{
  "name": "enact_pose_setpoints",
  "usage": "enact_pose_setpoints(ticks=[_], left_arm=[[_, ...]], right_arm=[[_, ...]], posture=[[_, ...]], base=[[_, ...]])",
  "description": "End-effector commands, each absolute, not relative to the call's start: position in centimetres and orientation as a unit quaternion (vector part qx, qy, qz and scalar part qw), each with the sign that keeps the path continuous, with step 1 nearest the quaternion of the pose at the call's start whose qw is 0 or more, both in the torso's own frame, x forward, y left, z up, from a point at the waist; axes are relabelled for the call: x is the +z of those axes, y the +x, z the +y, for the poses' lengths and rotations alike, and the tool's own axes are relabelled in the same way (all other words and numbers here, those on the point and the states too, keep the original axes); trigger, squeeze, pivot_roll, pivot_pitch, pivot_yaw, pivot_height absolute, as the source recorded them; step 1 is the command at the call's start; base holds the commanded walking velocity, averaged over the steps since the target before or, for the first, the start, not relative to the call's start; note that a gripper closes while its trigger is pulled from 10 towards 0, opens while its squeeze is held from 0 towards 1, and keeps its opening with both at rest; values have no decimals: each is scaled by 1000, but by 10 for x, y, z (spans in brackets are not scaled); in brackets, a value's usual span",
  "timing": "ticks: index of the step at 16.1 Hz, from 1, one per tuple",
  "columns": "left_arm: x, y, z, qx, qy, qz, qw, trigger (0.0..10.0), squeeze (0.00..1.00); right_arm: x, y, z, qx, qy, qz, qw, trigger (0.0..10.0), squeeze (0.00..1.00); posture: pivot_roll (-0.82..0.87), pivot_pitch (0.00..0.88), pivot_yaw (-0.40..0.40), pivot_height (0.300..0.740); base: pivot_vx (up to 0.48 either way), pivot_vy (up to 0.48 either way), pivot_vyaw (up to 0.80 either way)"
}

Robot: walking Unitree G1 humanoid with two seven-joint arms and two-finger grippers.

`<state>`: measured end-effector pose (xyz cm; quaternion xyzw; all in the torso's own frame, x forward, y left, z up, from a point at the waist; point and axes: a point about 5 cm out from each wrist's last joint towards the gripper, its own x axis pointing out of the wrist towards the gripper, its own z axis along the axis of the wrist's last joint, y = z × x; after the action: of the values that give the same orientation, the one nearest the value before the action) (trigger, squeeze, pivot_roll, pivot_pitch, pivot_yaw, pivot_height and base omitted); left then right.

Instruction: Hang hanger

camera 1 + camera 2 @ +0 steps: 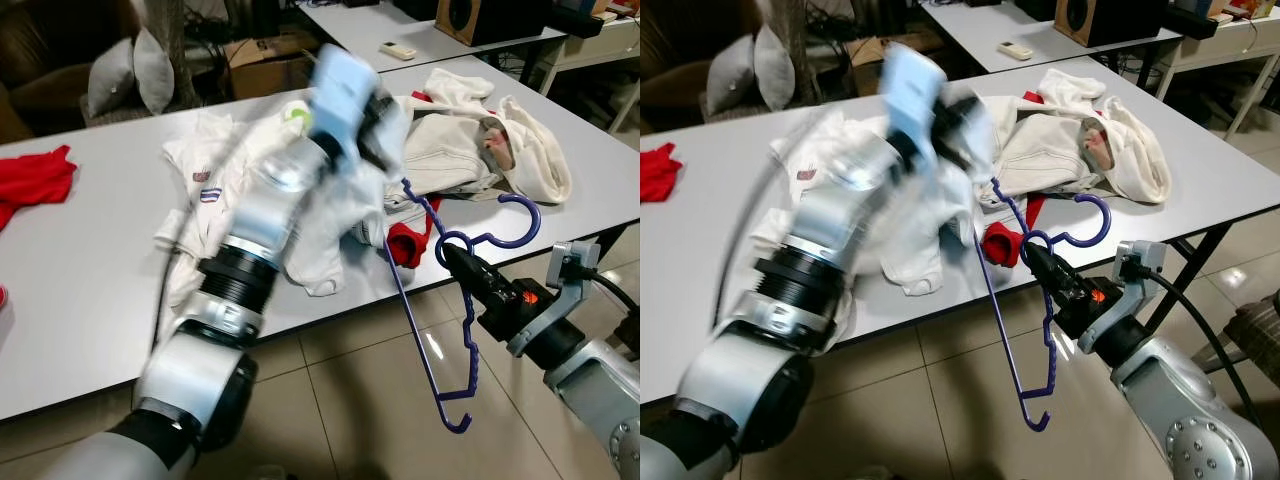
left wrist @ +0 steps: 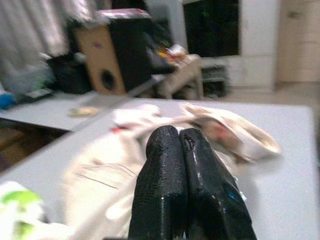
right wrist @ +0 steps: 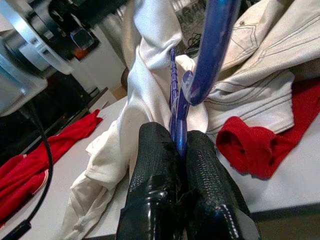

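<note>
1. The right tool (image 1: 452, 258) is closed tight on the neck of a purple hanger (image 1: 432, 330), just below its hook. The hanger hangs off the front edge of the white counter (image 1: 90, 290), with one shoulder pointing down toward the tiled floor (image 1: 350, 400).
2. The left tool (image 2: 187, 165) has its two black fingers pressed together with a white garment between them. It is raised over a pile of white clothes (image 1: 330, 215) on the counter, and its arm is blurred with motion.
3. A cream jacket (image 1: 490, 140) and a red cloth (image 1: 405, 245) lie near the hanger's upper arm.
4. To do this step well, I judge the right tool should keep its firm hold near the hook, lift the hanger clear of the clothes without snagging a sleeve, and keep the hook free and upright.
5. No rail is visible here.
</note>
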<state>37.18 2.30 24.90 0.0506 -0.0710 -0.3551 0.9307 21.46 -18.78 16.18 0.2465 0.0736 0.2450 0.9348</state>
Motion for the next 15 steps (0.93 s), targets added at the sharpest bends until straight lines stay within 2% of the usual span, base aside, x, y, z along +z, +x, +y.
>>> enact_pose_setpoints(ticks=[1, 5, 7, 9, 11, 12, 13, 14, 15], left_arm=[[246, 373, 31, -355, 42, -64, 932, 10000, 1000], [242, 367, 44, -398, 37, -44, 916, 10000, 1000], [235, 365, 54, -404, 48, -19, 913, 10000, 1000], [232, 368, 80, -368, 61, -10, 928, 10000, 1000], [230, 373, 106, -306, 81, -6, 948, 10000, 1000], [223, 374, 129, -267, 107, 12, 958, 10000, 835], [213, 373, 158, -219, 132, 41, 966, 10000, 0], [208, 369, 179, -183, 140, 59, 971, 10000, 0], [207, 367, 186, -169, 139, 61, 974, 10000, 0]], right_arm=[[168, 213, -186, 248, 238, 59, 937, 10000, 0], [166, 212, -191, 237, 242, 60, 939, 10000, 0], [168, 217, -202, 194, 242, 49, 949, 10000, 0], [173, 224, -230, 107, 236, 18, 966, 10000, 0], [180, 221, -230, 129, 226, 11, 966, 10000, 0], [183, 219, -226, 151, 221, 11, 963, 10000, 0], [184, 217, -218, 176, 221, 14, 959, 10000, 0], [183, 217, -209, 193, 217, 20, 957, 10000, 0], [182, 218, -205, 194, 211, 25, 958, 10000, 0]], posture=[[-52, 0, 110, 740], [-30, 0, 85, 740], [-32, 0, 84, 740], [-38, 0, 88, 740], [-40, 0, 88, 740], [-38, 0, 85, 740], [-33, 0, 81, 740], [-33, 0, 81, 740], [-29, 0, 80, 740]], base=[[0, 0, 0], [0, 0, 0], [0, 0, 0], [0, 0, 0], [0, 0, 0], [0, 0, 0], [0, 0, 0], [0, 0, 0], [0, 0, 0]])
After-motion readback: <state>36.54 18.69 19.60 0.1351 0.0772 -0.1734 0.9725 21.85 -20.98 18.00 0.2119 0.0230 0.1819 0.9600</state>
